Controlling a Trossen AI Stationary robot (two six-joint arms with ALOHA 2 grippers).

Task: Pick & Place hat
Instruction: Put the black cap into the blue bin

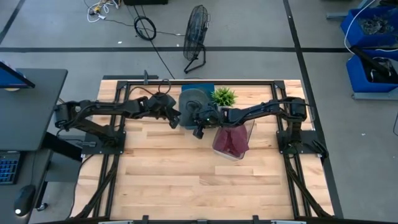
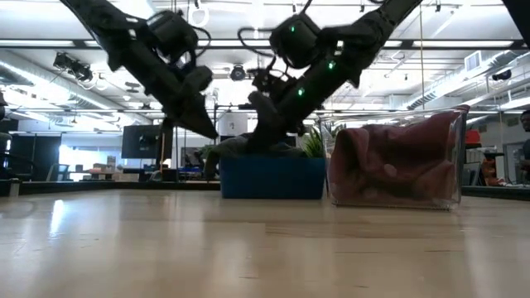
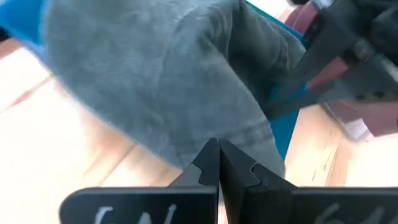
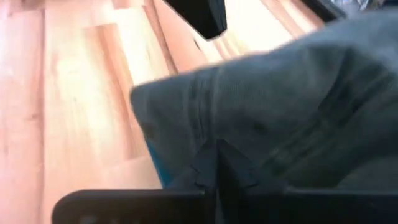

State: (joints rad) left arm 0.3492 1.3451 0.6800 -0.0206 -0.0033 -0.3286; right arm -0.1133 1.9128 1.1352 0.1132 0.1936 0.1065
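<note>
On the pale wooden-plank bench (image 1: 186, 180), the left gripper (image 1: 175, 118) reaches in from the left edge and sits at the left side of the soft grey fabric hat (image 1: 191, 99). Its two dark fingers (image 3: 211, 165) are pressed together and sit empty by the edge of the grey fabric, as the left wrist view shows. The hat lies draped over the top of a blue rectangular box (image 2: 272, 178), which stands near the middle of the bench's far edge. In the low view the hat (image 2: 248, 146) shows as a grey mound on the box's rim.

The right gripper (image 1: 199, 121) comes across from the right edge and meets the hat at its near side, just beside the left gripper. Its fingers (image 4: 214, 165) are also closed narrow and empty, over the grey cloth.

Just right of the blue box stands a small green leafy plant (image 1: 224, 96) at the far edge. Nearer the right arm is a clear plastic container (image 1: 233, 142) holding dark red cloth (image 2: 389, 161), beside the box and apart from the hat.
</note>
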